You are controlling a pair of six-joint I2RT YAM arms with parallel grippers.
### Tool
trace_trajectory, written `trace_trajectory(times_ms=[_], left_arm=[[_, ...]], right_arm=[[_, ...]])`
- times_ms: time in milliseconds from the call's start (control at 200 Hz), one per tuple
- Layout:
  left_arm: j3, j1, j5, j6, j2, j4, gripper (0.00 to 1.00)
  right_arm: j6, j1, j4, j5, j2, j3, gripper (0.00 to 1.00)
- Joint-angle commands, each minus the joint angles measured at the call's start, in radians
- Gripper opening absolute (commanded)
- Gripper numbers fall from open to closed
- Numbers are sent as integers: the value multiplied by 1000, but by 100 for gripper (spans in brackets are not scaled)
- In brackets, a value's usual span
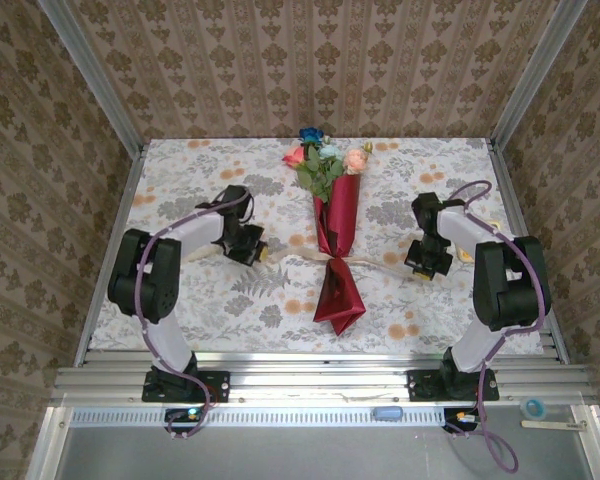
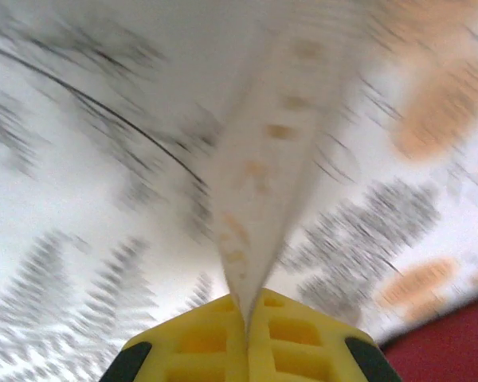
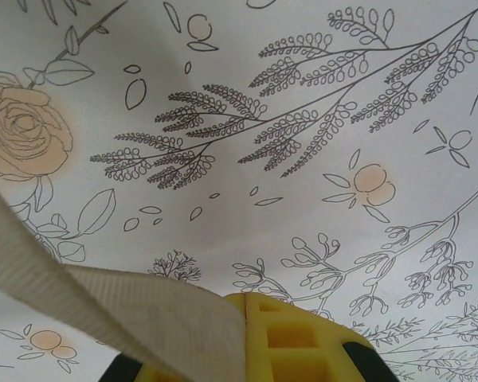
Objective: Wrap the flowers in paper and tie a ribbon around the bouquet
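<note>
Top external view: the table is covered by a white tablecloth (image 1: pixel 180 180) printed with grey ferns and orange roses. It is boxed in by walls (image 1: pixel 280 60) of tan damask wallpaper and a bare aluminium frame (image 1: pixel 115 110). A ribbed metal rail (image 1: pixel 320 380) along the near edge carries both arm bases.

The bouquet (image 1: pixel 337 235) lies lengthwise at the table's middle. The flowers (image 1: pixel 323 160), pink, red and blue, point to the far wall. The dark red paper (image 1: pixel 338 295) is pinched at a waist and flares again toward the near edge. The beige ribbon (image 1: pixel 300 259) crosses that waist and runs out sideways to both arms.

The left gripper (image 1: pixel 263 253) sits just left of the bouquet and the right gripper (image 1: pixel 417 267) just right of it, both low over the cloth.

In the left wrist view, the left gripper (image 2: pixel 247 318) has its yellow jaws pressed together on the ribbon (image 2: pixel 259 183), which stretches away taut. The cloth behind is blurred, and a corner of the paper (image 2: pixel 454 342) shows at lower right.

In the right wrist view, the right gripper (image 3: pixel 245 314) is likewise clamped on the ribbon (image 3: pixel 103 294), which trails off to the left over the sharply printed tablecloth (image 3: pixel 303 119).
</note>
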Motion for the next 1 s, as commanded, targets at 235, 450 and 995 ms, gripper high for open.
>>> trace_trajectory(times_ms=[235, 450, 995], left_arm=[[-14, -120, 126, -235, -96, 298, 0], [-52, -66, 99, -281, -172, 343, 0], [-160, -90, 117, -312, -281, 372, 0]], right_arm=[[-36, 91, -41, -73, 56, 39, 1], [0, 202, -32, -125, 105, 66, 1], [-108, 54, -172, -20, 16, 250, 45]])
